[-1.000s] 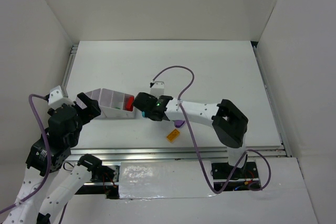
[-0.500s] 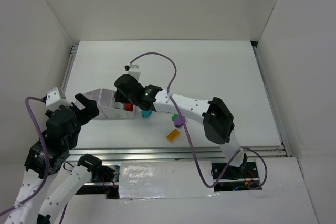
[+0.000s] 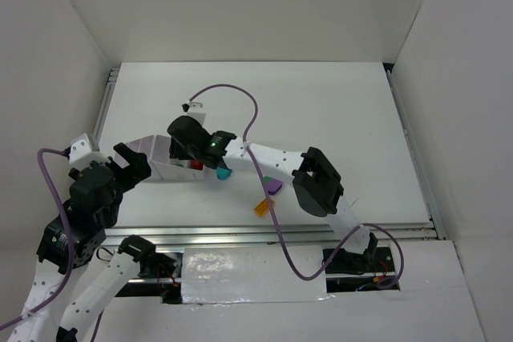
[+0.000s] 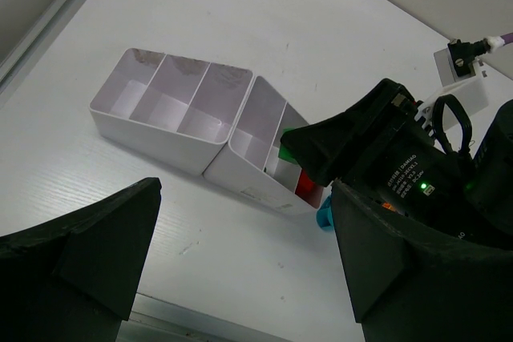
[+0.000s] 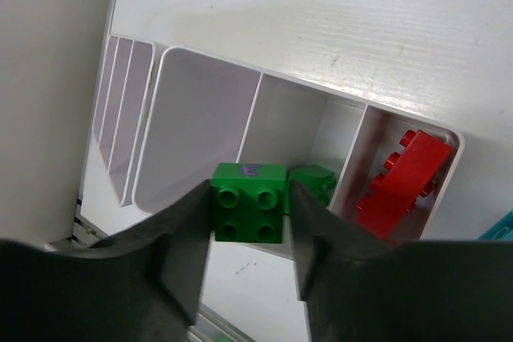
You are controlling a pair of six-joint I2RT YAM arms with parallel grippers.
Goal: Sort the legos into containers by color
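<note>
A green square studded plastic brick (image 5: 247,214) is between the opening fingers of the right gripper (image 5: 250,193), above the white plastic divided tray (image 5: 240,70) and near the compartment where another green brick (image 5: 313,184) lies. A red studded brick (image 5: 405,182) lies in the neighbouring end compartment. A teal plastic piece (image 3: 224,172) sits on the white table (image 3: 337,118) just beside that end. The left gripper (image 4: 240,266) hangs wide open, holding nothing, near the tray.

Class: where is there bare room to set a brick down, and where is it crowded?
Bare: the table between tray and back wall, and its far right. Empty: the tray's three left compartments. Crowded: the tray's right end, where the right pincer releases a green brick, with teal, purple and orange bricks beside.
</note>
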